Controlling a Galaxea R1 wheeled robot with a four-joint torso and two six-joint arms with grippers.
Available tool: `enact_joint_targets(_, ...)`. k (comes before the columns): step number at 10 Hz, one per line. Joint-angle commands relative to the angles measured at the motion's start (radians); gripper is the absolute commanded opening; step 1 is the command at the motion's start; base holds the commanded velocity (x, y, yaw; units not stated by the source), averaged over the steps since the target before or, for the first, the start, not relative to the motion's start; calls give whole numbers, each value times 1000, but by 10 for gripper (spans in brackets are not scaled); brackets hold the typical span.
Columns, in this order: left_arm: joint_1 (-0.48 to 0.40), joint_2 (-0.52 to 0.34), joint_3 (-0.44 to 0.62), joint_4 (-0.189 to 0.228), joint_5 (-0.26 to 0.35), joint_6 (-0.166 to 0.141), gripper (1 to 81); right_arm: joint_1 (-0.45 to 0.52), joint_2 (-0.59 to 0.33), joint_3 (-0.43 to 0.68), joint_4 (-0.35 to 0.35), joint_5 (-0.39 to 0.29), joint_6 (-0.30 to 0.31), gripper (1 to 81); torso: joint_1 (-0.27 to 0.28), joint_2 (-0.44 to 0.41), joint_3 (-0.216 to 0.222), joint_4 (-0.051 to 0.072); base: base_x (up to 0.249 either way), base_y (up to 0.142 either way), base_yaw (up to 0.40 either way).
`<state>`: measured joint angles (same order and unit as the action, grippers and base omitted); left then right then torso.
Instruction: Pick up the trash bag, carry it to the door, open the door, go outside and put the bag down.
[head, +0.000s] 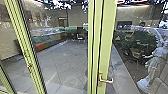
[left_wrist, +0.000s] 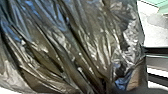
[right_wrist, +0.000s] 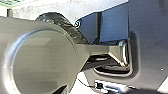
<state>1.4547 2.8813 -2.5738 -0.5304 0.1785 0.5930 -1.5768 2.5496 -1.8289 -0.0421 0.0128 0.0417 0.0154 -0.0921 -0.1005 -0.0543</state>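
Note:
A pale green door frame (head: 107, 32) stands upright near the middle of the head view, with glass on both sides. Low on it is a metal lever handle (head: 106, 80), pointing right. In the left wrist view the dark, shiny trash bag (left_wrist: 75, 47) spreads close to the camera. Its folds draw together at my left gripper (left_wrist: 105, 87), which is shut on the bag. Part of the same dark bag (right_wrist: 56, 18) shows behind the robot's own grey parts in the right wrist view. How my right gripper stands cannot be told.
Another green frame post (head: 23, 47) slants down at the left. Through the glass are a tiled floor (head: 63, 60), orange and teal seats (head: 40, 45) and a distant chair (head: 80, 37). Dark green foliage (head: 143, 41) and a pale figure-like shape (head: 153, 63) appear at the right.

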Motion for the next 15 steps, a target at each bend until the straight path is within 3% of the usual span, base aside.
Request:
enact_joint_targets(1,-52,-2,4,-8,88,1,10,16,-196,209,-7,-24,-6,811,0,0,0,0,0,0,0)
enact_joint_targets(11,-55,20,1,-5,87,1,10,149,-665,711,-2,-24,-3,811,0,0,0,0,0,0,0)
enact_joint_targets(15,-55,21,1,-3,87,2,10,269,-791,837,73,-43,1,811,0,0,0,0,0,0,0)
